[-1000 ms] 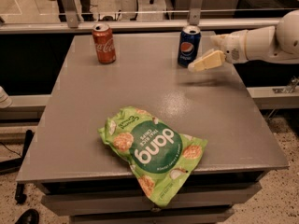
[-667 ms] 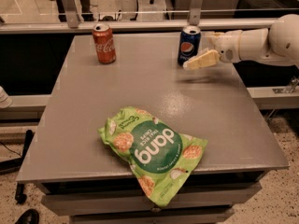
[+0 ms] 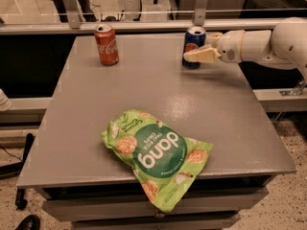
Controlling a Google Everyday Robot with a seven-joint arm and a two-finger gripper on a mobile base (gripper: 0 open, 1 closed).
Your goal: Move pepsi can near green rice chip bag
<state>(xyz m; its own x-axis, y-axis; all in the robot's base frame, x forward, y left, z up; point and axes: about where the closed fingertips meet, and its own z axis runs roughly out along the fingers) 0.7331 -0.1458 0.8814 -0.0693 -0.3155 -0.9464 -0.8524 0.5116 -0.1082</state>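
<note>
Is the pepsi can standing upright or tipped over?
Upright: the pepsi can stands on its base, silver top up, with the gripper beside it.

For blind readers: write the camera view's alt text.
The gripper is at a dark blue metal Pepsi can on the far right of a grey table. A red Coca-Cola can stands far left; a crinkled light-green chip bag lies in front.

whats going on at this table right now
The robot's arm reaches in from the right, with its gripper right at the pepsi can, which stands upright at the far edge of the grey table. The green rice chip bag lies at the near edge, overhanging it, well apart from the can. A Coca-Cola can stands far left, untouched.
</note>
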